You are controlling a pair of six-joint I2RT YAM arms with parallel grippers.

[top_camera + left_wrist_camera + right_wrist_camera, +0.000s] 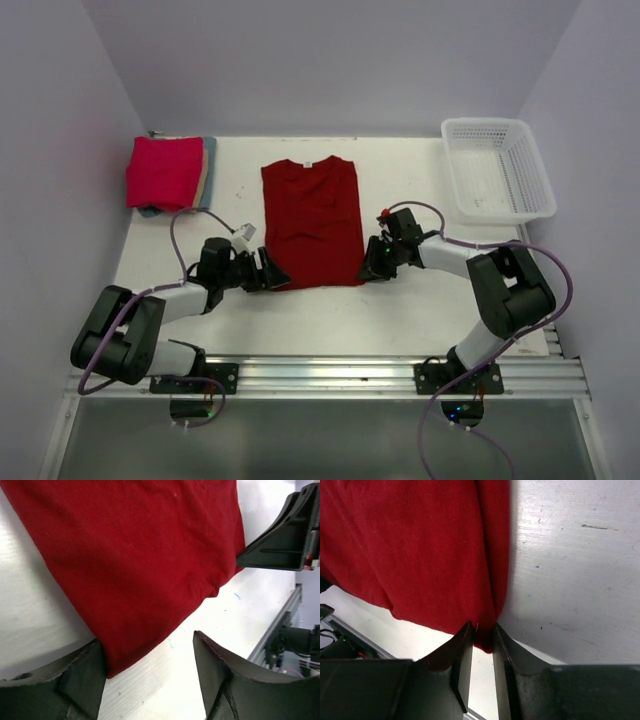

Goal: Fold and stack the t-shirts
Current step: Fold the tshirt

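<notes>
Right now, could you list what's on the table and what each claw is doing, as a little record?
Spread shirt: dark red t-shirt, flat, centre
Left gripper: open, at its near left corner
Right gripper: shut on its near right corner
Far left: pinkish-red t-shirt, folded, atop a blue-grey t-shirt
Far right: white basket

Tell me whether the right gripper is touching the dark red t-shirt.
Touching. The right wrist view shows the right gripper closed on the dark red t-shirt, with the cloth's bottom corner pinched between the jaws.
</notes>
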